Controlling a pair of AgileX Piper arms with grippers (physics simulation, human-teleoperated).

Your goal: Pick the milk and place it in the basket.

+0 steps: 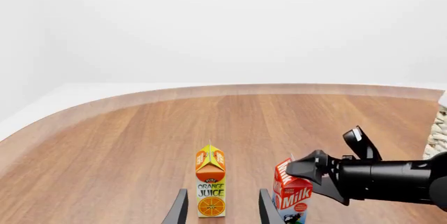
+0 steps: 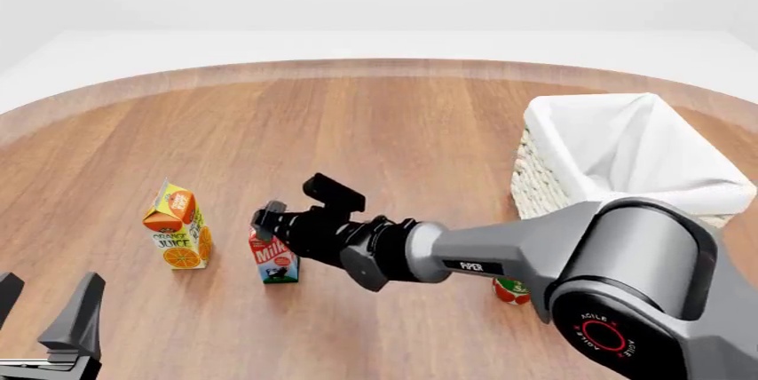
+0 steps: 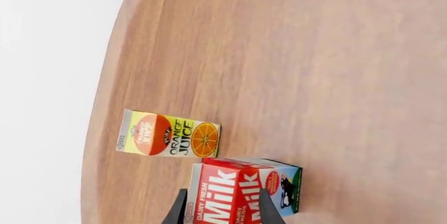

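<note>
The left gripper (image 2: 48, 309), a dark two-fingered claw, sits low at the near edge of the table, to the left of the milk carton and nearer the camera; its fingers stand apart with nothing between them, and in its own wrist view they frame the base of the orange juice carton without touching it. The orange-yellow gable-top juice carton (image 2: 177, 228) stands upright just left of the milk carton, a clear gap between the two.

The small gable-top milk carton (image 2: 273, 257) stands upright on the round brown wooden table (image 2: 391, 131). Its upper part is red with white "Milk" lettering, and its lower band is blue-green with a small dark picture; in the right wrist view the red face and the lettering fill the space between the fingers (image 3: 269, 211).

The right gripper (image 2: 284, 214) meets the milk carton at its gable. The grey and black right arm (image 2: 498, 251) reaches in from the right of the milk carton, stretched nearly level and low over the table. Its fingers sit on either side of the carton top, very close to the red faces; whether they are pressing is not clear.

A small red and green round object (image 2: 512, 290) lies right of the milk carton, partly hidden under the arm. Farther right and beyond stands the large off-white woven wicker basket (image 2: 556, 180), lined with white cloth folded over its rim, well apart from the milk carton.
</note>
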